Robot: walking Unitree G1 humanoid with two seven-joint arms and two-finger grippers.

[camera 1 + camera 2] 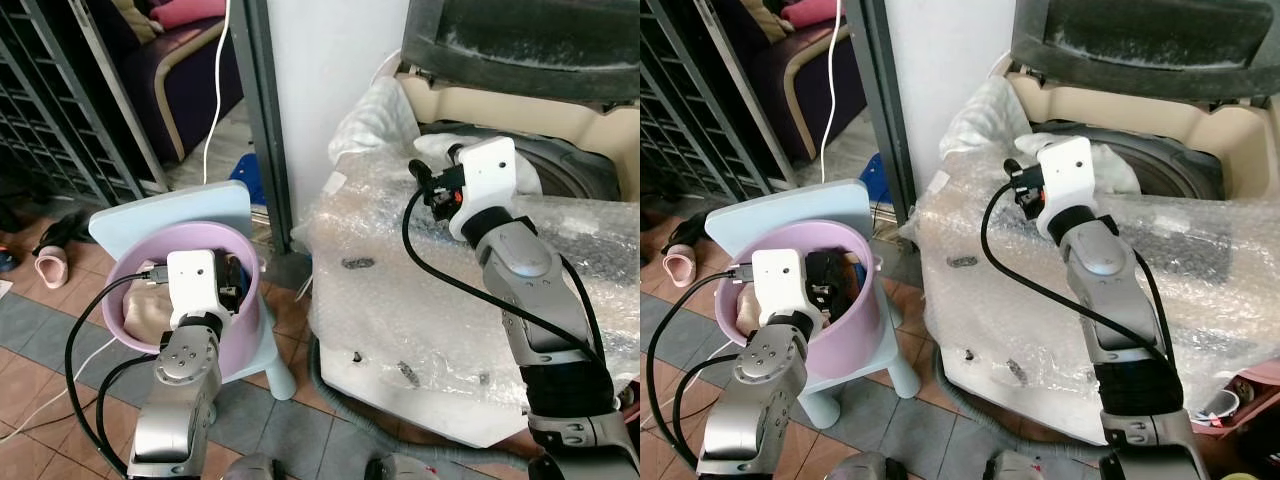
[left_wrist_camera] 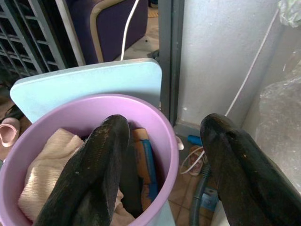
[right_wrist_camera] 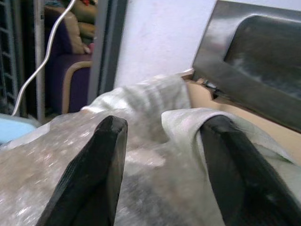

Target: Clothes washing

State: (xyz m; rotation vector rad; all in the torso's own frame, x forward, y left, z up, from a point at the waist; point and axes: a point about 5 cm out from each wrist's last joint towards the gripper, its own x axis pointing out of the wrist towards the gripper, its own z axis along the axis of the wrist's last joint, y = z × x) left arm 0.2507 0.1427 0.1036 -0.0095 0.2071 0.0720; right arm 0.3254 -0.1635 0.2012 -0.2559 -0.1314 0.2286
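— What do the head views give?

— A purple basin (image 1: 245,335) sits on a pale blue stool (image 1: 215,203) on the tiled floor, with a cream towel (image 1: 145,312) inside. The left gripper (image 1: 230,285) hangs over the basin. To the right stands the washing machine (image 1: 1200,130), lid up, its body wrapped in bubble wrap (image 1: 1020,310). The right gripper (image 1: 1018,188) is raised at the machine's rim beside a white cloth (image 1: 1110,170).

— And the left wrist?

— Its fingers (image 2: 94,174) are spread apart with nothing between them, above the towel (image 2: 44,174) and some darker items in the basin (image 2: 164,141).

— The right wrist?

— Fingers (image 3: 94,174) parted, holding nothing, pale cloth (image 3: 188,127) blurred just beyond them.
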